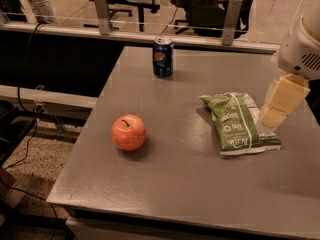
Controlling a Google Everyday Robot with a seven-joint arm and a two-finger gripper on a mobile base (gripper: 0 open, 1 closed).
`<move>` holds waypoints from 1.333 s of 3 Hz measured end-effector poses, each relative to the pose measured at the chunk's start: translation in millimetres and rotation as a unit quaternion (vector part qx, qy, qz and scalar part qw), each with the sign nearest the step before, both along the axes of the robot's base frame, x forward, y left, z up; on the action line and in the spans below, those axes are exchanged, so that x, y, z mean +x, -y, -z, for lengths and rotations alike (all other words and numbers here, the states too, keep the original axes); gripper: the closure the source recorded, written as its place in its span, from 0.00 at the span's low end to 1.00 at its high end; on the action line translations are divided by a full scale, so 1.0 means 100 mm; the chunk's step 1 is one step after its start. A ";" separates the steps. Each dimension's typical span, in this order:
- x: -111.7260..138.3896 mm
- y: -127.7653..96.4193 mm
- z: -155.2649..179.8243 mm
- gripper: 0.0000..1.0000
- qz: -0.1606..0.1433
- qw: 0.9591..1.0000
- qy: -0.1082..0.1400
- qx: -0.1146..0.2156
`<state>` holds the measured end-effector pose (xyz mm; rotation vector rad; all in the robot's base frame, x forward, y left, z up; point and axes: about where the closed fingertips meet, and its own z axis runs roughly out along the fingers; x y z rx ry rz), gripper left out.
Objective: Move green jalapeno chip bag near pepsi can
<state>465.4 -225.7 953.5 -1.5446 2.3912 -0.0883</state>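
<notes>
Green jalapeno chip bag flat on right of counter, well apart from pepsi can; light, crinkly, best pinched at a crimped end; end effector apparently hovering beside its right edge, open or closed impossible to tell

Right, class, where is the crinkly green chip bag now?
In the camera view the green chip bag lies on the right of the grey table, right of the red apple, nearer than the blue Pepsi can; the robot's hand is at its right edge.
</notes>
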 end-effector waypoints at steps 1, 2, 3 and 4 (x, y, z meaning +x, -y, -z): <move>0.09 0.05 0.19 0.00 0.055 0.998 -0.009 0.000; 0.10 0.05 0.42 0.00 0.099 0.995 -0.020 0.008; 0.11 0.05 0.63 0.00 0.127 0.991 -0.024 0.012; 0.16 0.08 0.81 0.00 0.155 0.988 -0.020 0.011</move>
